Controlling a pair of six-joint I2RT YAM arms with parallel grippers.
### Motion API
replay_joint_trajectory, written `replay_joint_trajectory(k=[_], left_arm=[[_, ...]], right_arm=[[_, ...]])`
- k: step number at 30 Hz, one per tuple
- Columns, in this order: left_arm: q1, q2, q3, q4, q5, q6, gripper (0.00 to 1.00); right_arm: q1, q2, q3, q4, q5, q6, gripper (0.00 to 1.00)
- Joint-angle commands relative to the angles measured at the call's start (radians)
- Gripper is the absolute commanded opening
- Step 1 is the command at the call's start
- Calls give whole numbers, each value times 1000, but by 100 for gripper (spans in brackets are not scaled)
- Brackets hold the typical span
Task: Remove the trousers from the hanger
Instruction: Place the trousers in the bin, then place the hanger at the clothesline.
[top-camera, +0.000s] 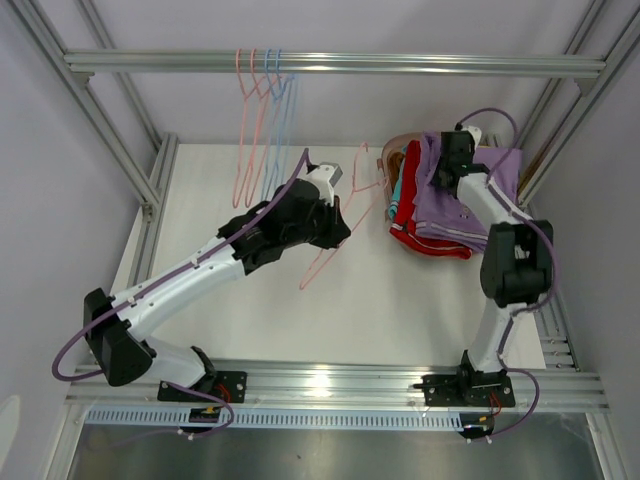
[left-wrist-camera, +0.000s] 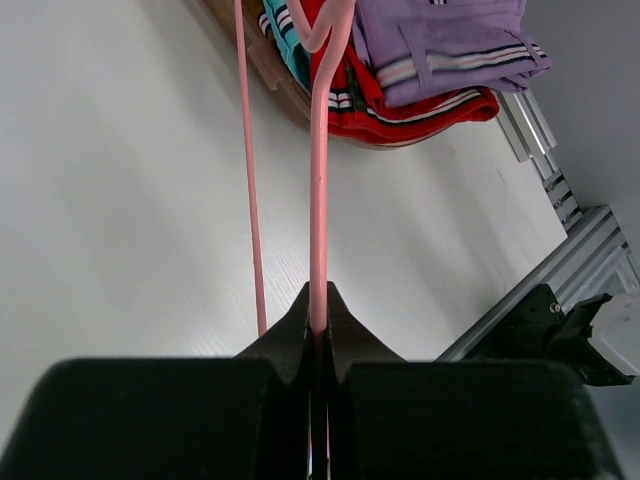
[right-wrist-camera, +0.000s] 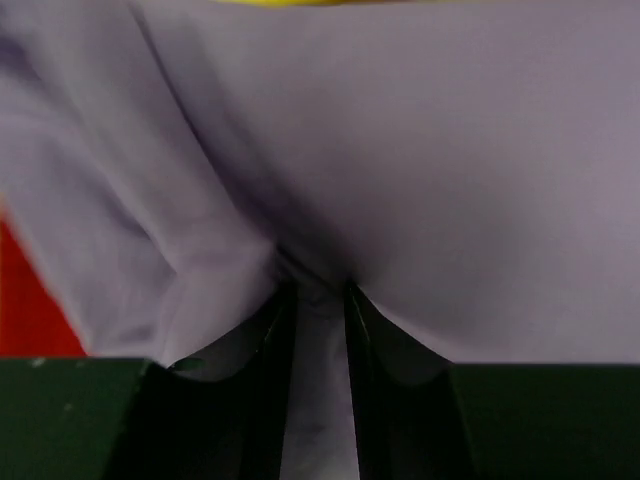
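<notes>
My left gripper (top-camera: 343, 232) is shut on the rod of a bare pink hanger (top-camera: 362, 205), held tilted over the table middle; the left wrist view shows the rod (left-wrist-camera: 318, 200) clamped between the jaws (left-wrist-camera: 318, 322). My right gripper (top-camera: 445, 172) is part open around a fold of the lavender trousers (top-camera: 450, 215), which lie on top of a pile at the back right; that fold fills the right wrist view (right-wrist-camera: 318, 300). Under them lie the red trousers (top-camera: 408, 232), also in the left wrist view (left-wrist-camera: 400, 105), with teal (left-wrist-camera: 285, 45) and brown (top-camera: 398, 165) ones. A yellow strip (right-wrist-camera: 300, 2) shows at the top edge.
The pile sits in and over a pinkish translucent tub (top-camera: 392, 148). Several pink and blue empty hangers (top-camera: 262, 95) hang from the top rail (top-camera: 400, 65) at the back left. Aluminium frame rails (top-camera: 555, 300) run along the right edge and the near edge of the table.
</notes>
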Motion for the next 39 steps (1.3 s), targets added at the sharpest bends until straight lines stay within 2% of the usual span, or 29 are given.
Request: replay_joint_trajectory(k=[1, 4, 7, 11, 17, 24, 28, 31, 32, 35, 37, 39], left_arm=[[-6, -35, 48, 30, -10, 26, 1], [-6, -34, 52, 28, 2, 24, 1], [-5, -43, 54, 25, 4, 24, 0], [-6, -66, 56, 28, -2, 33, 1], [-6, -117, 57, 28, -68, 73, 1], [-26, -187, 46, 45, -168, 139, 1], [-38, -204, 56, 43, -209, 171, 1], [-39, -212, 56, 47, -246, 185, 1], [-39, -213, 60, 44, -258, 187, 1], [-39, -218, 97, 39, -260, 193, 1], [-39, -219, 127, 36, -277, 197, 1], [-39, -215, 164, 30, -313, 211, 1]], right_arm=[[-22, 155, 80, -71, -134, 35, 30], [-22, 193, 88, -82, -140, 41, 29], [-22, 119, 27, -44, -137, 41, 32], [-24, 24, 21, -82, -138, 32, 38], [-27, -135, -42, -87, -103, 26, 42], [-48, -185, -142, -74, -56, 41, 42], [-71, -140, -162, -91, -75, 66, 37], [-79, -110, -174, -97, -111, 79, 23], [-79, -108, -188, -84, -118, 89, 11], [-80, -99, -191, -80, -145, 93, 0], [-81, -93, -180, -85, -160, 92, 0], [-82, -91, -167, -102, -171, 92, 16]])
